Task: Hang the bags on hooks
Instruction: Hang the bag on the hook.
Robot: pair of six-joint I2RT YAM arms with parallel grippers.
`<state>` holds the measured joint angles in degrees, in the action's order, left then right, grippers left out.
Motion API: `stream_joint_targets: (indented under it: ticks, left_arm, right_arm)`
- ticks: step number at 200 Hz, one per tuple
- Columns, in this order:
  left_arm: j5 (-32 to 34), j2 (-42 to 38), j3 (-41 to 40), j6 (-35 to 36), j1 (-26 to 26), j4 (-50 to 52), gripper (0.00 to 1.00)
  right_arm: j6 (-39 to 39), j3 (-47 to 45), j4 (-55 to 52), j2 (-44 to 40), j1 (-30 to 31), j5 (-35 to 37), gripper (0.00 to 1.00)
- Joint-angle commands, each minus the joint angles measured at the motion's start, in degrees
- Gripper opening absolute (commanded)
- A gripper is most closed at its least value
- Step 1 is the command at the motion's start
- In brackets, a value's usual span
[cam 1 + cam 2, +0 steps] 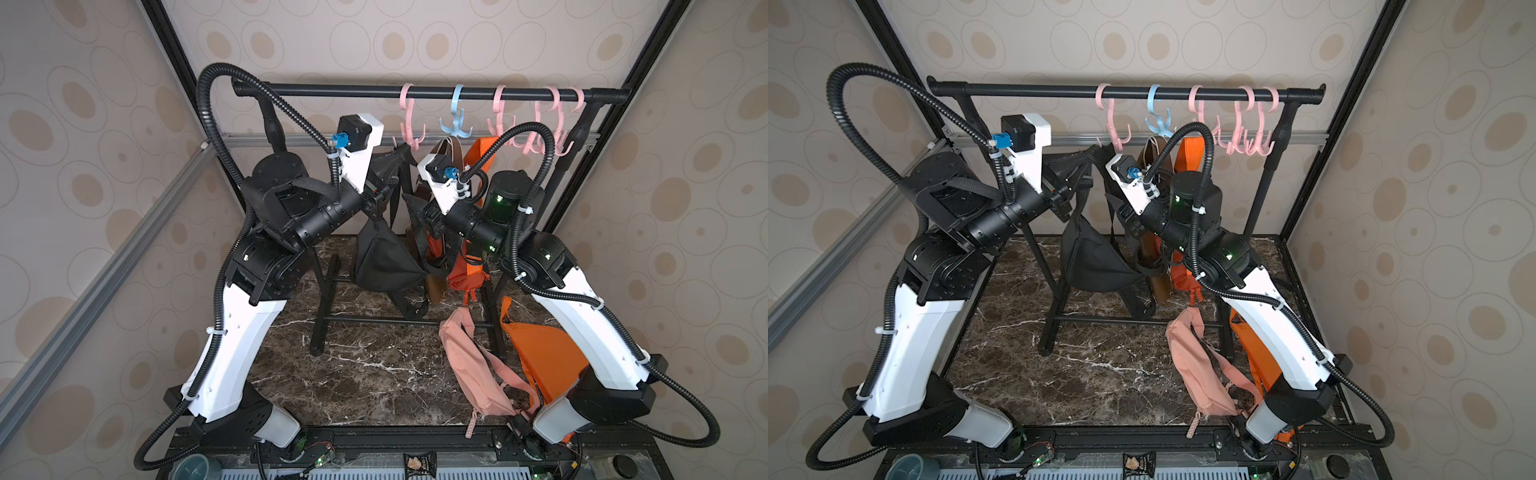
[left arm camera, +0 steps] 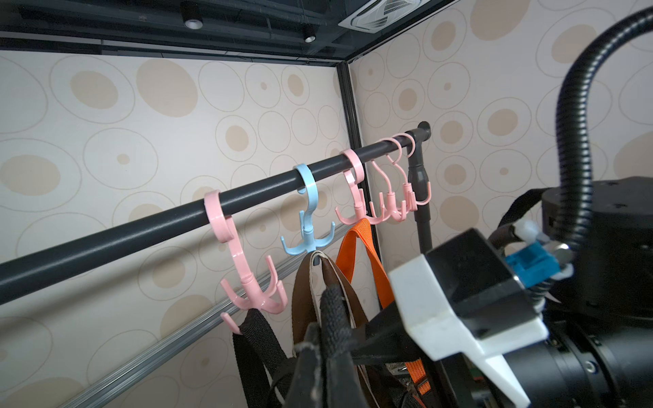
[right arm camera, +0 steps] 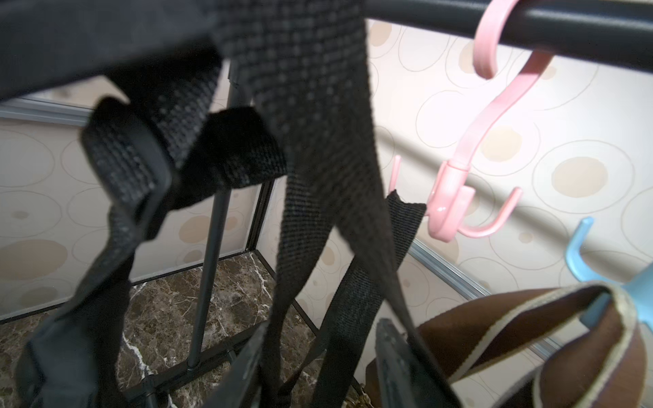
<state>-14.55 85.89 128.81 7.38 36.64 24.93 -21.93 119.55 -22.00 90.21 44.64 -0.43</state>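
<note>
Black bag [image 1: 384,262] suspended below the rail [image 1: 332,89], clear of the marble table [image 1: 365,374] — its black strap [image 2: 252,339] lies over a lower prong of the pink hook [image 2: 252,293] nearest the rail's bare stretch. Left gripper [image 2: 321,341]: jaws closed on a fold of the black strap, just beside that hook. Right gripper [image 3: 318,356]: jaws apart, the webbing running down between them with no visible pinch. On the neighbouring blue hook [image 2: 307,243] hangs a brown strap [image 2: 302,293]; a pink bag [image 1: 473,365] lies on the table, near the right arm's base
</note>
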Motion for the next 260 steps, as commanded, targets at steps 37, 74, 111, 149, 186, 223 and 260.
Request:
stream_joint_targets:
  ticks: [37, 74, 111, 149, 186, 223, 260]
  left_arm:
    - [3.00, 0.28, 0.88, 2.25, 0.01, -0.88, 0.00]
    - [3.64, 1.65, 2.65, 1.37, 0.03, -0.54, 0.00]
    - [0.80, 2.00, 3.81, -0.16, 0.09, -0.49, 0.00]
    - [0.05, 2.60, 3.81, -0.43, 0.12, -0.14, 0.00]
    - [-0.21, 2.88, 3.91, -0.17, 0.17, 0.01, 0.00]
    - [0.97, 2.79, 3.81, 1.09, 0.13, 0.12, 0.00]
    - [2.29, 3.14, 3.92, 2.11, 0.23, 0.62, 0.00]
  right_arm:
    - [0.81, -10.17, 4.27, -11.59, 0.13, -17.93, 0.58]
    - [0.75, -9.32, -2.60, -13.11, 0.03, -28.68, 0.58]
    - [0.49, -7.13, 0.90, -10.63, 0.03, -20.27, 0.58]
    - [-1.25, 3.62, -0.24, -1.25, -0.01, -10.43, 0.55]
    - [-2.91, 10.31, -1.17, 4.04, -0.08, -5.81, 0.48]
    - [-2.59, 11.23, 0.08, 4.42, -2.06, -4.56, 0.22]
    - [-2.32, 7.85, 1.07, 1.44, -3.77, -9.49, 0.25]
